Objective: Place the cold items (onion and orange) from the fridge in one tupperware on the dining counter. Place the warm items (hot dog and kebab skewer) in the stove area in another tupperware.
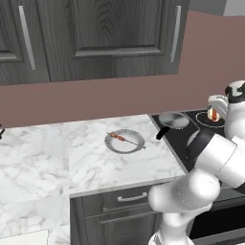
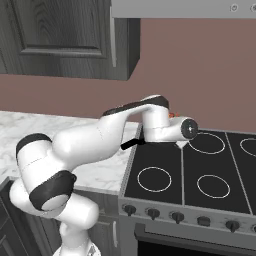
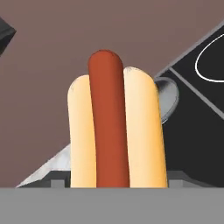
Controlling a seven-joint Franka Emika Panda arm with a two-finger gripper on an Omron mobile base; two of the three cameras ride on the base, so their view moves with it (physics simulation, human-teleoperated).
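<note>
A hot dog (image 3: pixel 114 131) in a pale bun stands upright close before the hand camera, and my gripper (image 1: pixel 215 110) is shut on it above the stove's back left burner. The same hot dog (image 1: pixel 213 115) peeks out small beside my white hand, and a sliver of it (image 2: pixel 172 115) is visible behind my wrist. The kebab skewer (image 1: pixel 122 139) lies across a round grey plate (image 1: pixel 135 146) on the marble counter, well to the left of the gripper. My finger pads are visible on either side of the bun's base.
A grey pan (image 1: pixel 174 119) with a black handle sits at the stove's left edge, also behind the hot dog (image 3: pixel 169 98). The black cooktop (image 2: pixel 165 155) has white burner rings. Dark cabinets hang above. A white flat object (image 1: pixel 24 237) lies at the counter's lower left.
</note>
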